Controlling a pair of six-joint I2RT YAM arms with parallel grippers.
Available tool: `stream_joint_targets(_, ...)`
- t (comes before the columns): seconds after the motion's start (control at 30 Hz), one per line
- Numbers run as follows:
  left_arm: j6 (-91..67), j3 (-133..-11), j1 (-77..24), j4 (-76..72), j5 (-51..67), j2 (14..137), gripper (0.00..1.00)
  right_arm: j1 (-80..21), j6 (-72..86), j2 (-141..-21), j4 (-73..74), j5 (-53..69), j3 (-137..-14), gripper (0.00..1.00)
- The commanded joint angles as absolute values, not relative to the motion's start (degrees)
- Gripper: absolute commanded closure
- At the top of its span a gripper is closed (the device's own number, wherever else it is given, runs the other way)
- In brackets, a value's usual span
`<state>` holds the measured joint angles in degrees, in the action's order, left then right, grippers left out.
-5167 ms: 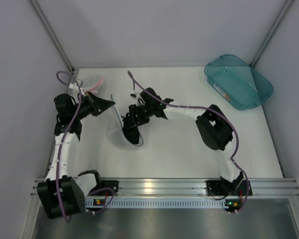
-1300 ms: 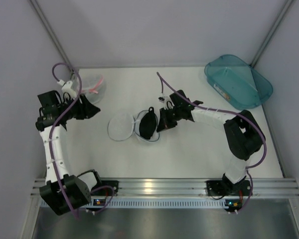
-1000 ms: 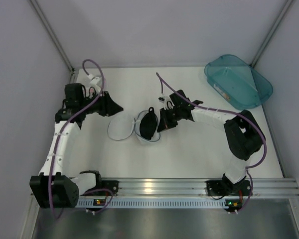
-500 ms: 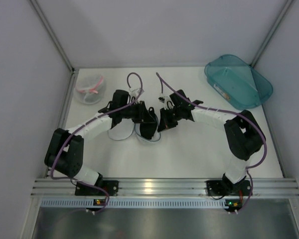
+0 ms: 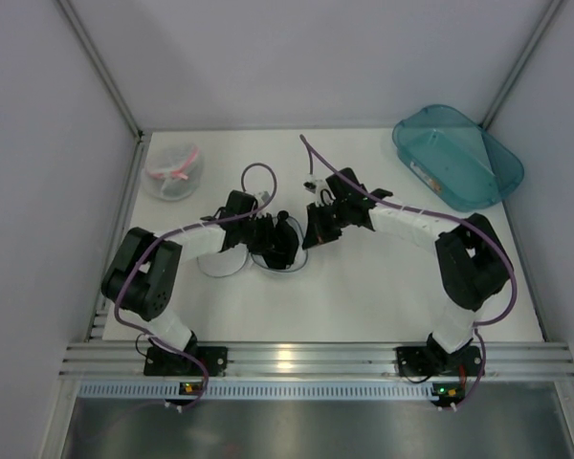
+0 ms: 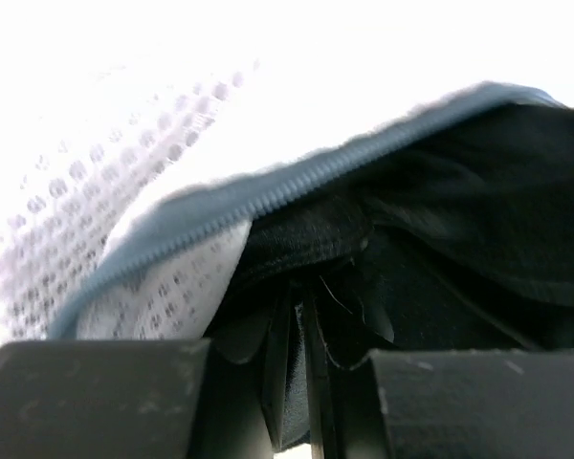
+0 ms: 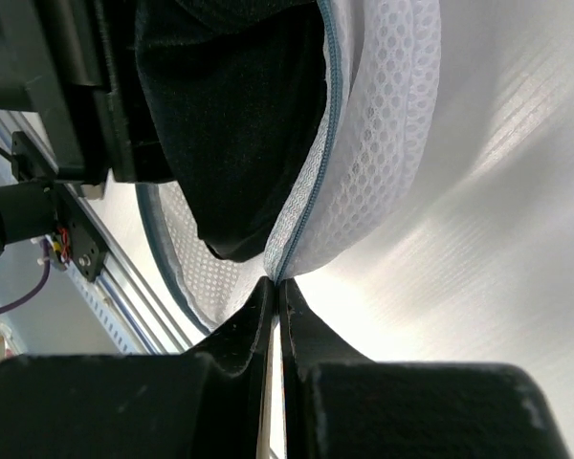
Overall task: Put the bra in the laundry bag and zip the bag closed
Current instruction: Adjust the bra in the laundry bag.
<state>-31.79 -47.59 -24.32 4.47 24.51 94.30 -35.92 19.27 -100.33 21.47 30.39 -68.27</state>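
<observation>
Both at centre of table (image 5: 383, 306), nose to nose over the laundry bag (image 5: 222, 262). Left gripper (image 6: 302, 378): fingers nearly together, pinching black fabric of the bra (image 6: 459, 220) just under the grey zip (image 6: 268, 194). Right gripper (image 7: 275, 287): fully together, clamped on the bag's zip rim at its edge. Bra sitting inside the open bag, between the mesh halves. Zip open along the visible stretch. Pink-rimmed bag (image 5: 172, 170) far left, teal bin (image 5: 459, 158) far right corner, both well apart from the work.
</observation>
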Motion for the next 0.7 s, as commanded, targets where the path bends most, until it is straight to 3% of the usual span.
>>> stream_joint_targets(0.0,-30.85,-48.95,-24.35,6.59,21.18,97.37,0.84,-35.68,19.33,-95.46,19.69,32.61,-70.4,1.0)
stream_joint_targets(0.13,-30.5,-49.31,-24.35,6.77,21.71,98.17,0.84,-35.6,18.99,-95.27,19.95,32.61,-70.66,0.87)
stream_joint_targets(0.23,-30.32,-48.96,-24.7,6.77,21.62,97.65,0.84,-34.98,18.9,-95.89,20.65,31.12,-71.54,0.66)
stream_joint_targets(0.67,-29.71,-49.13,-25.31,6.68,22.68,96.42,0.85,-32.26,23.28,-100.81,18.9,27.95,-74.18,0.67)
